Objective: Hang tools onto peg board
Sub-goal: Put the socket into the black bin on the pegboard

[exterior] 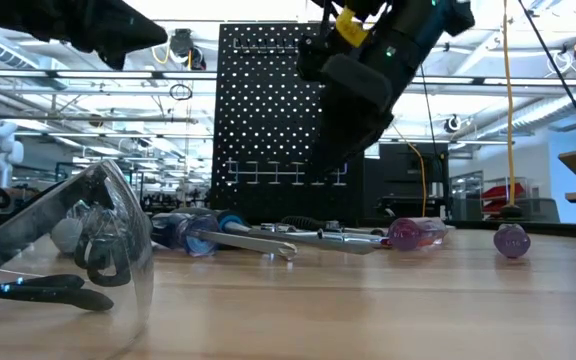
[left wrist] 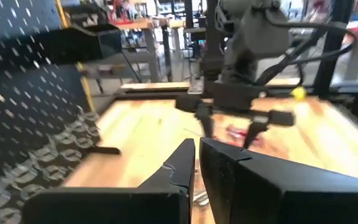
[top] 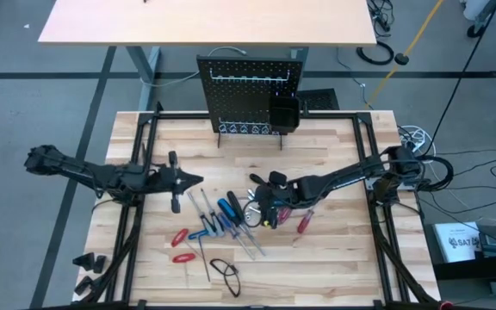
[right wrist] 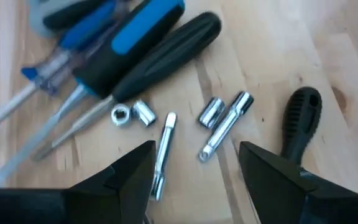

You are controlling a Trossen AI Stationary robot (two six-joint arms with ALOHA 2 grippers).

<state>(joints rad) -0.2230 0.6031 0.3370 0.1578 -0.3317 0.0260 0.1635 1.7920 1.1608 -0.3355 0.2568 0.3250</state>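
Beside table, box (top: 461,242) reading "SATA", tools (top: 222,220) unlabelled

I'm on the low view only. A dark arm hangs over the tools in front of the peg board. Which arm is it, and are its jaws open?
Observer: That's the right gripper, and its jaws are open.
Operator: What is it lined up on?
Observer: Small silver bits lying loose beside a black screwdriver. They show between the open jaws, and none is held.
Operator: Where's the other arm?
Observer: The left gripper is on the move, to the left of the tools, jaws shut on nothing.
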